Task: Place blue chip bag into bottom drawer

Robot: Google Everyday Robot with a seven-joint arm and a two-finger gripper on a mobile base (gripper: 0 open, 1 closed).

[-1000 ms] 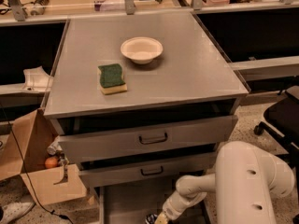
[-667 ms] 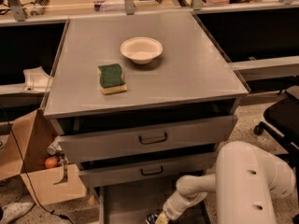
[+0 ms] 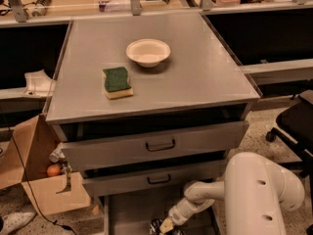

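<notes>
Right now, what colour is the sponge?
The sponge is green on top, yellow beneath, in the camera view. The tool is low over the bottom drawer.

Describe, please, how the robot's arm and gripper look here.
The arm is a bulky, rounded white shell with small dark dots, narrowing to a slim white forearm. The gripper, down over the bottom drawer, looks pale yellowish. No cables show on the arm.

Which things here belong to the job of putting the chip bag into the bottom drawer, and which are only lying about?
For the job: chip bag, bottom drawer, gripper low over that drawer, closed on the bag.
Lying about: bowl and sponge on the cabinet top, cardboard box.
</notes>
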